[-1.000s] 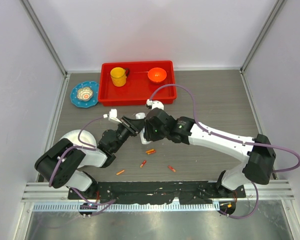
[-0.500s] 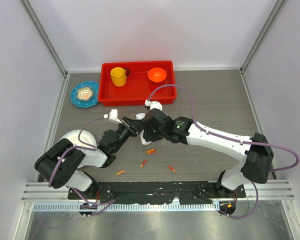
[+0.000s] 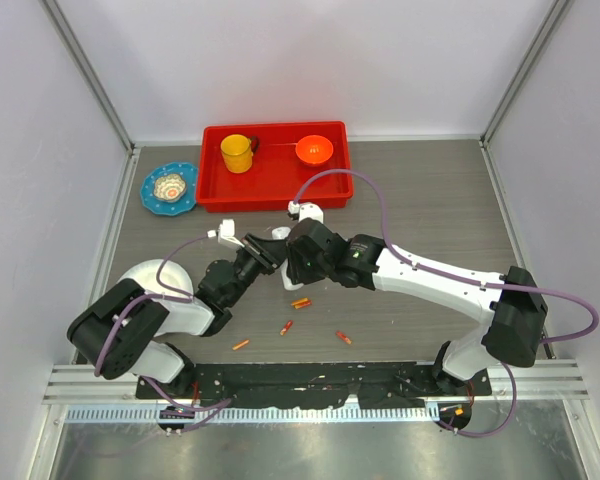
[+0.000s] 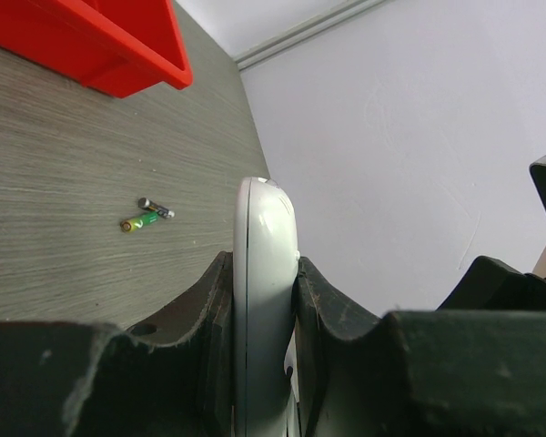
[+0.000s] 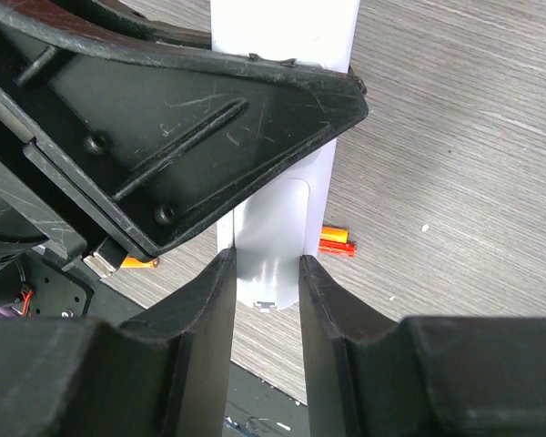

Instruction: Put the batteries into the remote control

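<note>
My left gripper (image 3: 269, 251) is shut on the white remote control (image 4: 266, 264), clamped edge-on and held above the table. In the right wrist view the remote (image 5: 287, 109) runs down from the top. My right gripper (image 5: 267, 259) is shut on its white cover piece (image 5: 269, 255), whose latch tab shows at the lower end. In the top view the right gripper (image 3: 292, 262) meets the left one at the table's middle. Orange and red batteries lie on the table (image 3: 300, 302), (image 3: 287, 327), (image 3: 241, 344), (image 3: 344, 338). A green battery (image 4: 146, 218) lies beyond the remote.
A red tray (image 3: 276, 193) at the back holds a yellow cup (image 3: 237, 152) and an orange bowl (image 3: 315, 150). A blue plate (image 3: 170, 188) sits to its left. The tray's corner (image 4: 118, 55) shows in the left wrist view.
The right arm has edged slightly to the left at the remote. The left arm and the batteries have not moved.
</note>
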Tool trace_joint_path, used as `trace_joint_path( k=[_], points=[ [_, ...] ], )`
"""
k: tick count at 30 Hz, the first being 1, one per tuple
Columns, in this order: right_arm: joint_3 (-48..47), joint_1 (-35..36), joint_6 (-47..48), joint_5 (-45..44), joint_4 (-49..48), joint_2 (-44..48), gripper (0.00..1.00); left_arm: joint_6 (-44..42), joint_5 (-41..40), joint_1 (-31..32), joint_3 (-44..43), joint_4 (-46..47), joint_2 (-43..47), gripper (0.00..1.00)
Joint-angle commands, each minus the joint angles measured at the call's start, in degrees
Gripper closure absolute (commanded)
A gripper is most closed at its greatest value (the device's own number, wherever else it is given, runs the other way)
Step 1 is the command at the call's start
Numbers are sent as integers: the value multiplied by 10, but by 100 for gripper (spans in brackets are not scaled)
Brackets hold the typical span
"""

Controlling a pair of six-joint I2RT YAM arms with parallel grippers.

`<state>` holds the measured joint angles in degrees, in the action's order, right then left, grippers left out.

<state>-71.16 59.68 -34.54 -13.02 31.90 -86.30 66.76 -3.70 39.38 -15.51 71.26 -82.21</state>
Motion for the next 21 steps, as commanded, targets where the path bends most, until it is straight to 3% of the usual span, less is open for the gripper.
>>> trace_joint_path(
  k=[1, 21],
  points=[
    [-20, -2, 6, -33, -18, -13, 71, 26, 22, 18, -19, 173, 28, 100],
    [-41, -2, 0, -15, -32, -31, 53, 17, 9, 27, -19, 173, 21, 100]
  ],
)
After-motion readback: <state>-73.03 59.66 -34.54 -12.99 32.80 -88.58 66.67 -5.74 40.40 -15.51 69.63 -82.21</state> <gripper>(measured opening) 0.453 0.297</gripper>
